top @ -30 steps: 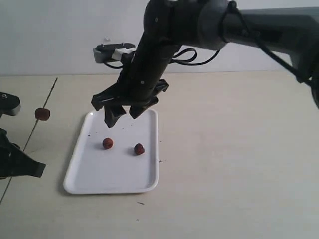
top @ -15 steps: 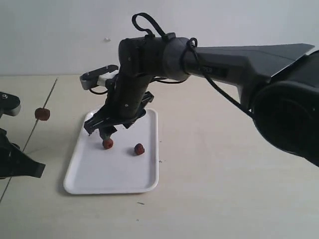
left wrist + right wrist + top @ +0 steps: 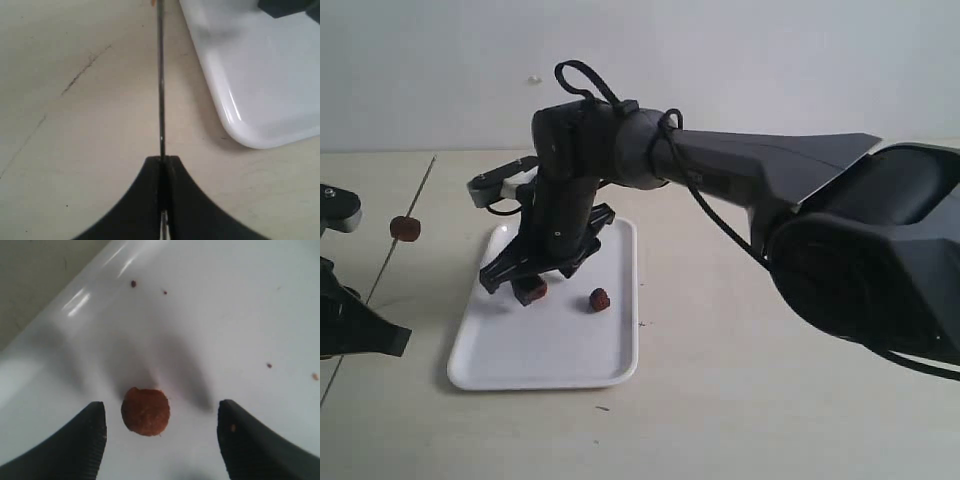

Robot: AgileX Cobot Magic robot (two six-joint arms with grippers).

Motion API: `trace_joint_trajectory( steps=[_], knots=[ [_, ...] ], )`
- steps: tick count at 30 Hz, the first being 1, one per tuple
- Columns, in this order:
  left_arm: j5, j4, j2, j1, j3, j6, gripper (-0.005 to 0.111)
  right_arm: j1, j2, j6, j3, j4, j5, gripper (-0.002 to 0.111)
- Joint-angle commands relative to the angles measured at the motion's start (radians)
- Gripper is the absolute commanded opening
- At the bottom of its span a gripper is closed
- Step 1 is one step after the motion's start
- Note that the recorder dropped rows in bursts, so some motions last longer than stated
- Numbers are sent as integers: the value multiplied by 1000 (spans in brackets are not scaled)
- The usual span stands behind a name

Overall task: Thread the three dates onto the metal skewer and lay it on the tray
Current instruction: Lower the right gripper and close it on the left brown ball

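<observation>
The white tray (image 3: pixel 555 350) lies on the table with two dates on it. One date (image 3: pixel 599 299) sits free near the tray's middle. The other date (image 3: pixel 145 410) lies between the spread fingers of my right gripper (image 3: pixel 161 432), which is open and lowered over the tray's left part (image 3: pixel 527 287). A third date (image 3: pixel 405 229) is threaded on the thin metal skewer (image 3: pixel 398 236), held up at the far left. My left gripper (image 3: pixel 162 161) is shut on the skewer (image 3: pixel 160 85), which points past the tray's corner (image 3: pixel 245 135).
The right arm (image 3: pixel 720 165) stretches across the table from the right, above the tray's far end. Dark specks dot the tray (image 3: pixel 133 284). Bare beige tabletop (image 3: pixel 790 330) lies right of the tray.
My right gripper has come down and leftward from above the tray's far end until its open fingers stand either side of the left date. The left gripper and skewer have stayed still.
</observation>
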Motion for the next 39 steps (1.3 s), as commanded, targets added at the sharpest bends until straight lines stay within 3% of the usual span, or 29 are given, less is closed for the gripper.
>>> trace_joint_trajectory(
  steps=[1,28,35,39],
  knots=[
    [-7,-1,-8,3,4,-3,0,1,8,8,-12,1,-18,62],
    [-11,-3,-8,3,4,-5,0,1,35,15,-12,53,-38,59],
    [-11,-3,-8,3,4,-5,0,1,35,20,-12,49,0,46],
    [-11,-3,-8,3,4,-5,0,1,35,40,-12,49,7,31]
  ],
)
